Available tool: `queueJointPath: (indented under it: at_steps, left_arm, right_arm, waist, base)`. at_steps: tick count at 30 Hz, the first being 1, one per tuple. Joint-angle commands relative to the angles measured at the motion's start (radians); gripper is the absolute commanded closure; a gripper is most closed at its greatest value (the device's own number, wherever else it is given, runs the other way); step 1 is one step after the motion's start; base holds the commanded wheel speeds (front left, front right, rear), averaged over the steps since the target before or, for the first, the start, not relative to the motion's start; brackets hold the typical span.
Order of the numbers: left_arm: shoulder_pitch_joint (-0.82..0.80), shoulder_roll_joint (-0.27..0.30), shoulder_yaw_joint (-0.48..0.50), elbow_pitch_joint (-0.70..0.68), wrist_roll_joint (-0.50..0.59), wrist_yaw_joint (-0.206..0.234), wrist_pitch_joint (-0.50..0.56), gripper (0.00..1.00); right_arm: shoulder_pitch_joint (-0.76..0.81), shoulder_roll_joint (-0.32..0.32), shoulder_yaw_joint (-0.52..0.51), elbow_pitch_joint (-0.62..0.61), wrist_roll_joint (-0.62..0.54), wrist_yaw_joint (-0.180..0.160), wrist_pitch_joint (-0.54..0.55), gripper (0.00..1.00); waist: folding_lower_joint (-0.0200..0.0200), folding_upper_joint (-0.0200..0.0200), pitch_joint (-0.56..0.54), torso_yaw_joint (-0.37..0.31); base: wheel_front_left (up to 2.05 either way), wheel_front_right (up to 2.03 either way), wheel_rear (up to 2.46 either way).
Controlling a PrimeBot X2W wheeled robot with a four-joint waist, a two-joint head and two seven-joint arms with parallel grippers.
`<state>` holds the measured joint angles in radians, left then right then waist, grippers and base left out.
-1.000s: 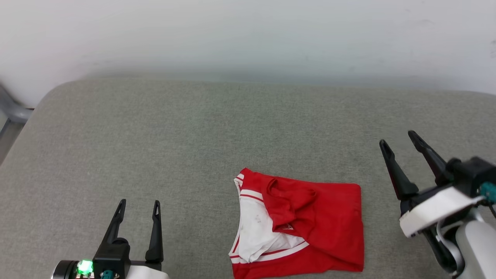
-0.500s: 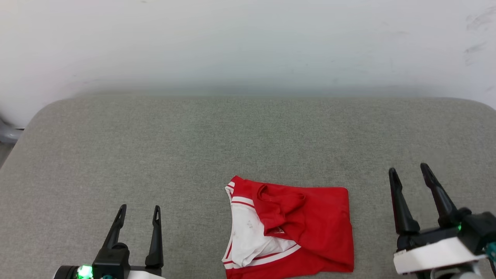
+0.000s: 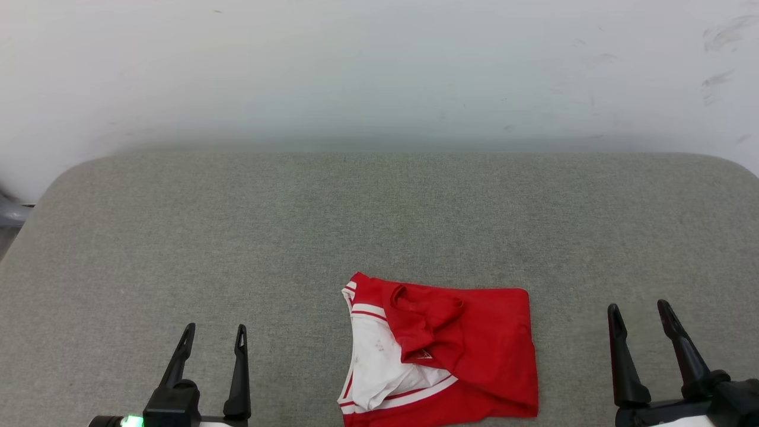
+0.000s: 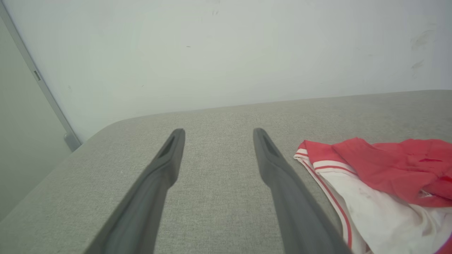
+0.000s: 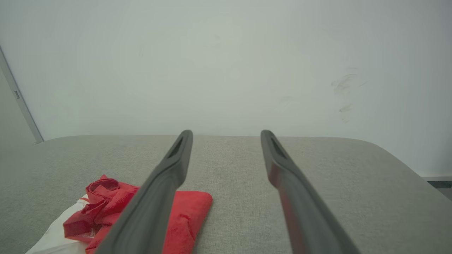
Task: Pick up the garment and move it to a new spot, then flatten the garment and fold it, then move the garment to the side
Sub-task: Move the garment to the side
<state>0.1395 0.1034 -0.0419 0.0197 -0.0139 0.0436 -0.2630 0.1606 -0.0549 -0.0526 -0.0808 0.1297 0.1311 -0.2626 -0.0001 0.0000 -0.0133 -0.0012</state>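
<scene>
The garment point(image 3: 450, 353), red with a white sleeve and striped trim, lies folded into a rough rectangle near the front edge of the grey padded surface point(image 3: 356, 219). A loose red fold sits bunched on top of it. My left gripper point(image 3: 214, 335) stands open at the lower left, well apart from the cloth. At the lower right my right gripper point(image 3: 639, 315) is open too, clear of the garment's right edge. The garment point(image 4: 374, 187) shows right of the left gripper point(image 4: 216, 135) in its wrist view, and the garment point(image 5: 113, 208) shows lower left of the right gripper point(image 5: 226, 137).
A pale wall point(image 3: 379, 71) rises directly behind the grey surface. The surface has rounded far corners point(image 3: 65, 178). A grey frame edge point(image 4: 39, 84) runs down at the far left in the left wrist view.
The head camera tilted, so the scene shifted down in the picture. My right gripper drew back toward the front right corner, levelling out. The garment lies as before.
</scene>
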Motion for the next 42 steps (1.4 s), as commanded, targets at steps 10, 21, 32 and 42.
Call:
queueJointPath:
  at_steps: [10,21,32,42]
  left_arm:
    - [0.003,0.001,0.003,0.012,-0.003,-0.004,-0.002,0.00]
    - [0.008,-0.001,0.006,0.019,-0.005,-0.003,-0.002,0.00]
    - [-0.009,-0.007,0.000,0.021,-0.002,-0.002,-0.002,0.00]
    - [-0.022,-0.010,-0.001,0.017,-0.004,-0.005,-0.002,0.00]
  right_arm:
    - [0.013,0.007,0.010,0.033,-0.024,-0.001,-0.003,0.00]
    - [-0.001,0.007,0.001,0.065,-0.014,-0.001,-0.002,0.00]
    - [-0.219,-0.058,0.028,0.064,-0.024,-0.001,0.044,0.00]
    - [-0.422,-0.245,0.225,0.093,0.128,-0.001,0.522,0.00]
  waist:
    - [0.0001,0.0000,0.003,0.012]
    - [0.0001,0.0000,0.001,0.023]
    - [0.0001,0.0000,0.014,0.028]
    - [0.0001,0.0000,0.039,0.038]
  base:
    - [0.00,0.00,0.00]
    - [0.00,0.00,0.00]
    - [0.00,0.00,0.00]
    - [0.00,0.00,0.00]
